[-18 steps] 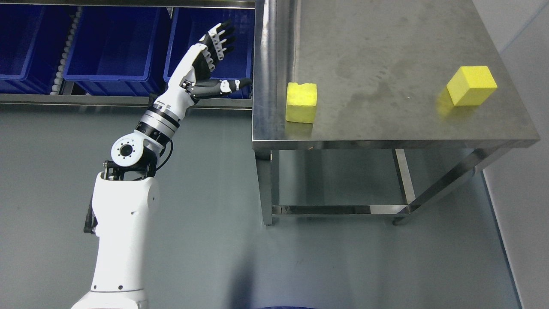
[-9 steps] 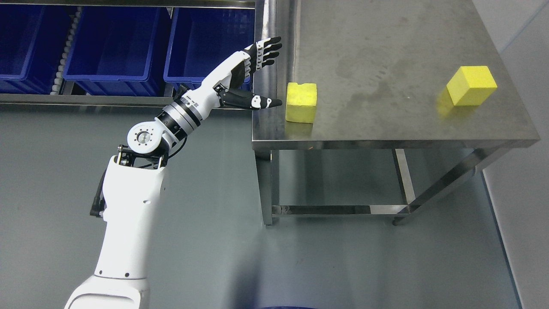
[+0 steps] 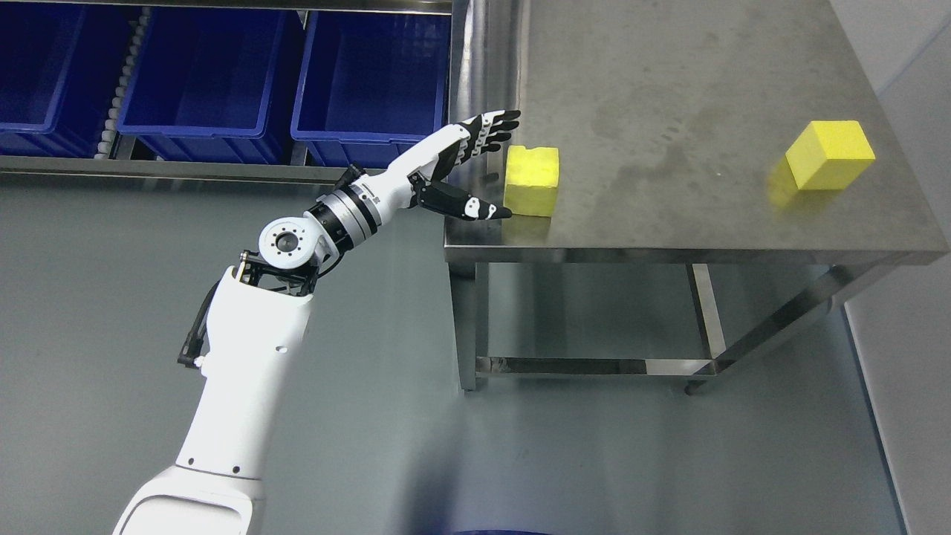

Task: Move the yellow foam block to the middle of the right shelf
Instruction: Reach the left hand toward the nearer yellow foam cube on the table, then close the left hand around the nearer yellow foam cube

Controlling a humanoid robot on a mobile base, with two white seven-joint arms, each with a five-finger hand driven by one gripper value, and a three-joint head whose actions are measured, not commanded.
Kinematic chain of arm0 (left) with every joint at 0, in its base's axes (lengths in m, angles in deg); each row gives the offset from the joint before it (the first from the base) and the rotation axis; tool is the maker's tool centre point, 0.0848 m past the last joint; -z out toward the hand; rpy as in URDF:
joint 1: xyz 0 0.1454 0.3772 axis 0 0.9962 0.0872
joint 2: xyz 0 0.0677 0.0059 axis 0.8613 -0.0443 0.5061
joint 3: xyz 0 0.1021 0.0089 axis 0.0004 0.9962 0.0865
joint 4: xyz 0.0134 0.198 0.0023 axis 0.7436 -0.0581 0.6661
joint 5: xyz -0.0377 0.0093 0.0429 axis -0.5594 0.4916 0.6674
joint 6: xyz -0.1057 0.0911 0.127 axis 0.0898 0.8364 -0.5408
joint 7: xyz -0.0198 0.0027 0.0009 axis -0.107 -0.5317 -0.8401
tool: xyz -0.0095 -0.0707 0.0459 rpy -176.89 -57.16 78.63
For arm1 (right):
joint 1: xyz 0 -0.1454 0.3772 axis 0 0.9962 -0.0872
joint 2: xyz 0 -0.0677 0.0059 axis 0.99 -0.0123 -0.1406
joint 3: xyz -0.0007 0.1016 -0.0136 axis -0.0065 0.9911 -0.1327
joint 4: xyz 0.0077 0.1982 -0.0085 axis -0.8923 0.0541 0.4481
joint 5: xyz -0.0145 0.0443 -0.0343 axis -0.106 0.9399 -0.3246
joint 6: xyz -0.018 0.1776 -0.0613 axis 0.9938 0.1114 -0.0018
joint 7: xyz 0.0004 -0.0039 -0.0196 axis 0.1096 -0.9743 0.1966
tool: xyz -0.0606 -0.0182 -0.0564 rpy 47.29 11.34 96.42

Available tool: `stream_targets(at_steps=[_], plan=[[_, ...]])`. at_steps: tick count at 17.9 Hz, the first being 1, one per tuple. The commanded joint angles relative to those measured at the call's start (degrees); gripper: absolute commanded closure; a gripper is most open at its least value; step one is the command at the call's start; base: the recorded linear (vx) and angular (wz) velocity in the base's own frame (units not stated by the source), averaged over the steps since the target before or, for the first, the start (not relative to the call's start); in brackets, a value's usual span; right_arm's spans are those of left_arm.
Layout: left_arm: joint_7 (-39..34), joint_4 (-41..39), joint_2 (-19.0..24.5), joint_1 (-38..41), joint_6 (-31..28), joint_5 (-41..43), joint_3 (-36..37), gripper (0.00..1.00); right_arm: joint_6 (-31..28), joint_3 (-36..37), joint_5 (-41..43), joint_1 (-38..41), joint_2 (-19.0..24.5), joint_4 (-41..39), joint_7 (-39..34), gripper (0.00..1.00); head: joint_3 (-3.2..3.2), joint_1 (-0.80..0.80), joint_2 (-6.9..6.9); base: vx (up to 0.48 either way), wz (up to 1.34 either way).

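Note:
A yellow foam block (image 3: pixel 531 179) with a notched top edge sits near the left front corner of the steel table (image 3: pixel 669 111). A second yellow block (image 3: pixel 830 154), a clean cube, sits near the table's right edge. My left hand (image 3: pixel 496 167) is open at the left side of the near block, fingers (image 3: pixel 496 126) spread past its upper left and thumb (image 3: pixel 475 209) stretched below its lower left corner. The hand holds nothing. I cannot tell whether the thumb touches the block. The right arm is out of view.
Blue bins (image 3: pixel 371 74) stand in a row on a low rack (image 3: pixel 186 172) to the left of the table. The table's steel legs and lower frame (image 3: pixel 587 365) stand on grey floor. A pale wall (image 3: pixel 914 312) runs close along the right.
My left hand has swung right from in front of the blue bins to the near block's left side, staying open. The camera has shifted slightly.

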Motion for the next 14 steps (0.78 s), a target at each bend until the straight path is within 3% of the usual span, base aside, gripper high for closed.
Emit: stream_targets(at_steps=[1, 9, 14], plan=[[0.0, 6.5, 0.8, -1.6, 0.1, 1.3, 5.6, 0.03, 0.0, 0.7, -0.2, 1.3, -1.0, -1.0, 0.0, 0.0, 0.0, 0.0, 0.0, 0.019, 0.09], [0.0, 6.9, 0.8, -2.8, 0.1, 1.3, 9.0, 0.08, 0.0, 0.7, -0.2, 1.3, -1.0, -1.0, 0.0, 0.0, 0.0, 0.0, 0.0, 0.004, 0.0], [0.1, 7.1, 0.8, -2.5, 2.6, 1.3, 7.0, 0.45, 0.0, 0.7, -0.2, 1.4, -1.0, -1.0, 0.0, 0.0, 0.0, 0.0, 0.0, -0.003, 0.01]])
